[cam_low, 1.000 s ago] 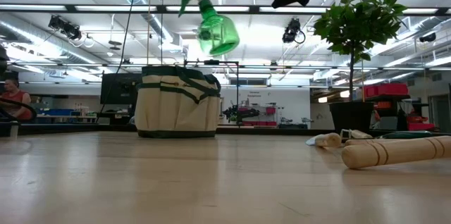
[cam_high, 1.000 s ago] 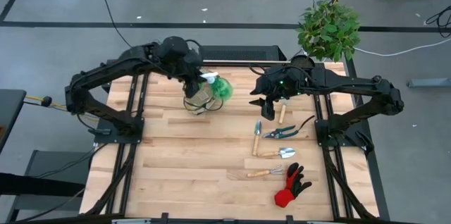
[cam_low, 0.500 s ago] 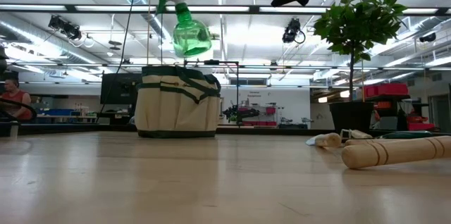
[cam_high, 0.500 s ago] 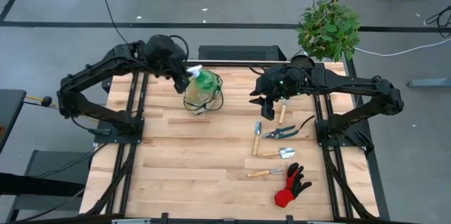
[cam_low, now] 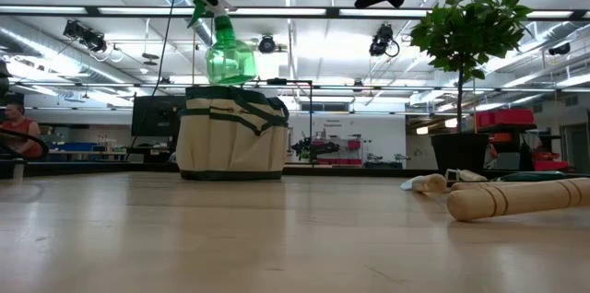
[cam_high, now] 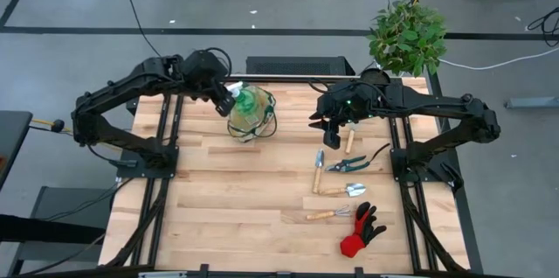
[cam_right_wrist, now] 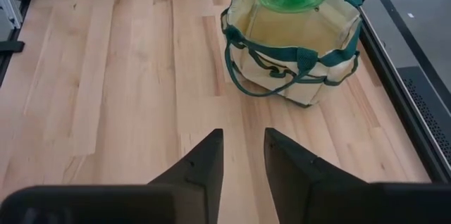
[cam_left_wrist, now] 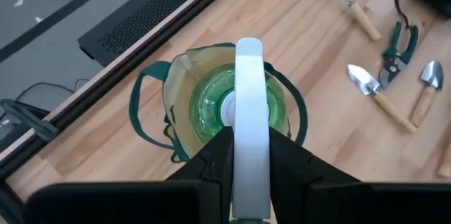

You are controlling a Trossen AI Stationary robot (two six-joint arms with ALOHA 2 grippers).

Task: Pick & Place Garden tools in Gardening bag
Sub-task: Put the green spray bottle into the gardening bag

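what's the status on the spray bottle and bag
Left gripper shut on spray bottle, hanging over the bag. Right gripper empty, fingers apart, above the table. Nothing blocking the bag's mouth.

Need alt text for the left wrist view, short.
The left gripper holds a green spray bottle by its white top, directly above the open gardening bag on the wooden table. Off to one side lie two trowels, pruning shears and a small wooden-handled rake.
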